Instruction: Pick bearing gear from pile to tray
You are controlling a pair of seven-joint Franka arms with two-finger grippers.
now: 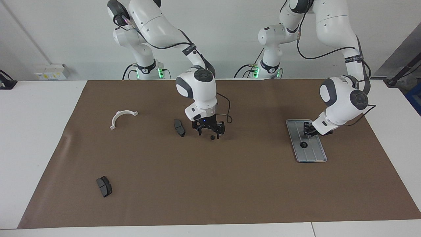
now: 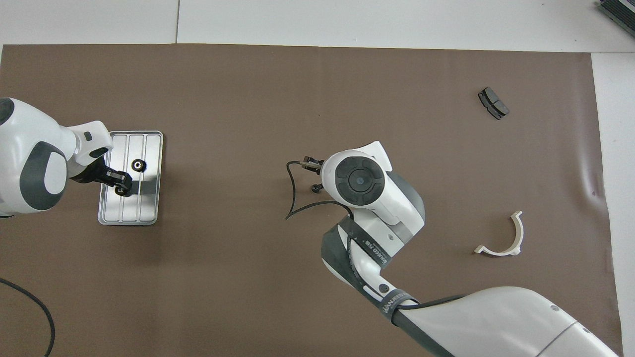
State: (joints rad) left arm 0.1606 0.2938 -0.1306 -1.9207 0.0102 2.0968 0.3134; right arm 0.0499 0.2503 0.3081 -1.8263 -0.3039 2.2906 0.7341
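We judge the gear (image 1: 212, 137) on the tabletop tiny, stiff, rollable; grip its rim. Right pincer (image 1: 210, 130) open above it; left pincer (image 1: 308, 130) open, empty, over tray (image 1: 317, 157).

A brown mat (image 1: 210, 184) covers most of the white table (image 1: 33, 131), with 1 crease (image 1: 65, 138) near its edge toward the right arm's end, and the tabletop shows 1 seam (image 2: 177, 22) at the edge farthest from the robots. A pale socket box (image 1: 51, 71) sits against the wall at the right arm's end, near a black object (image 1: 6, 84) that is cut off by the frame. At the left arm's end stand a dark pole (image 1: 399, 74) and something blue (image 1: 415, 98), too cropped to identify.
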